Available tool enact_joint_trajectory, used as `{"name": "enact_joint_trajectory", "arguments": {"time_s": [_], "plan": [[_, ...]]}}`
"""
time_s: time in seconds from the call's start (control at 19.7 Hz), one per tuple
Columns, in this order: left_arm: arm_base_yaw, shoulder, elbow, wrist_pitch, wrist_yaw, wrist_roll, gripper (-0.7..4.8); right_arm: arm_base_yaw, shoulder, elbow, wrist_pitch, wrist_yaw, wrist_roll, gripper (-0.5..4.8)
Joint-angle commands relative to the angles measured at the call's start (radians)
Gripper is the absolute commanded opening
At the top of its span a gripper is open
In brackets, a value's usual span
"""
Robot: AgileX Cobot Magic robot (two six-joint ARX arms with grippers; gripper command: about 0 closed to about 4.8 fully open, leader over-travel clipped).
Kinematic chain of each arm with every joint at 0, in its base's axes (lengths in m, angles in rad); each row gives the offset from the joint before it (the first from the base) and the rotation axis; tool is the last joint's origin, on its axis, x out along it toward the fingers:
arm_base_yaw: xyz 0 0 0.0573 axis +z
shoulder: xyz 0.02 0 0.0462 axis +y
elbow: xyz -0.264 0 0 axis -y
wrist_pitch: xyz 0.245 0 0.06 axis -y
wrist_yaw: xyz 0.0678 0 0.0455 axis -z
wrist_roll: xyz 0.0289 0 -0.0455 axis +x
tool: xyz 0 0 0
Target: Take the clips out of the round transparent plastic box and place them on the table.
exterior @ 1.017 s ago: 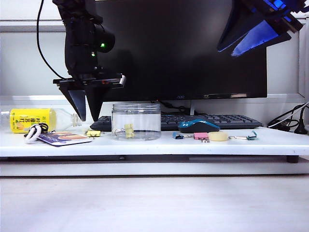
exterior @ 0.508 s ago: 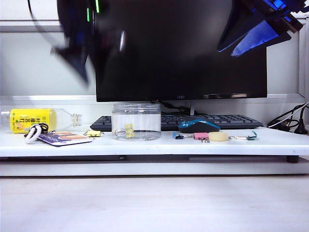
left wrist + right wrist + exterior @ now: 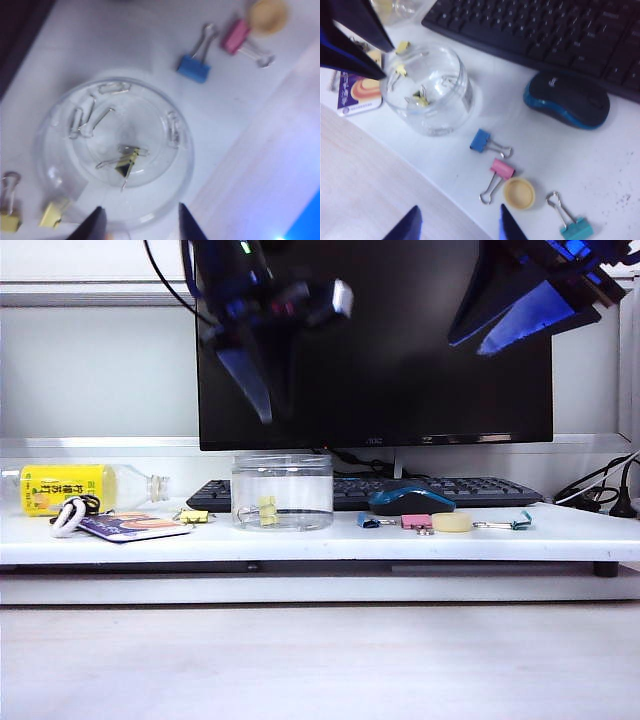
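The left gripper [image 3: 262, 390] hangs high above the table [image 3: 320, 540], in front of the black monitor [image 3: 400, 360] and over the round transparent plastic box [image 3: 282, 492]. Its picture in the exterior view is blurred. In the left wrist view its two dark fingertips [image 3: 95, 227] stand apart with nothing between them, so the left gripper [image 3: 142, 225] is open and empty, and it looks straight down into the round transparent plastic box [image 3: 50, 125].

One pale-yellow clip [image 3: 126, 164] lies on the bottom of the box, near the middle. Some silver wire handles [image 3: 82, 117] lie around it toward the wall. In the exterior view the clip [image 3: 266, 511] shows through the clear wall. Two more pale-yellow clips [image 3: 30, 215] lie on the table just outside the box; in the exterior view one of them [image 3: 194, 516] is at 9 o'clock from the box.

The right gripper [image 3: 520, 310] hangs high at the upper right of the exterior view, well apart from the box. Its blue-edged fingers [image 3: 407, 227] are a little way apart and hold nothing, so the right gripper [image 3: 460, 225] is open too.

On the table at 3 o'clock from the box lie a blue binder clip [image 3: 368, 521], a pink binder clip [image 3: 416, 522], a yellow round cap [image 3: 452, 522] and a teal binder clip [image 3: 522, 521]. Behind them are a black and blue mouse [image 3: 410, 500] and a black keyboard [image 3: 450, 488]. At 9 o'clock from the box lie a card [image 3: 130, 527] and a yellow-labelled bottle [image 3: 70, 487] on its side.
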Motion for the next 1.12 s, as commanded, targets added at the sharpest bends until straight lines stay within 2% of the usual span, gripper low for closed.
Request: {"name": "enact_joint_trajectory", "arguments": {"time_s": [0.05,0.15,0.86,1.12], "plan": [[-0.016,0.026,0.001,-0.002,-0.073,-0.083,1.97,0.000,-0.003,0.006,0.007,-0.004,-0.003,2.03],[-0.021,0.037,0.001,0.008,-0.156,-0.182,1.97,0.000,-0.003,0.006,0.007,-0.004,-0.003,2.03],[-0.032,0.037,-0.001,0.028,-0.117,-0.343,1.97,0.000,-0.003,0.006,0.014,-0.003,-0.003,2.03],[-0.034,0.042,-0.002,0.014,-0.102,-0.435,1.97,0.000,-0.003,0.006,0.014,-0.003,-0.003,2.03]]}}
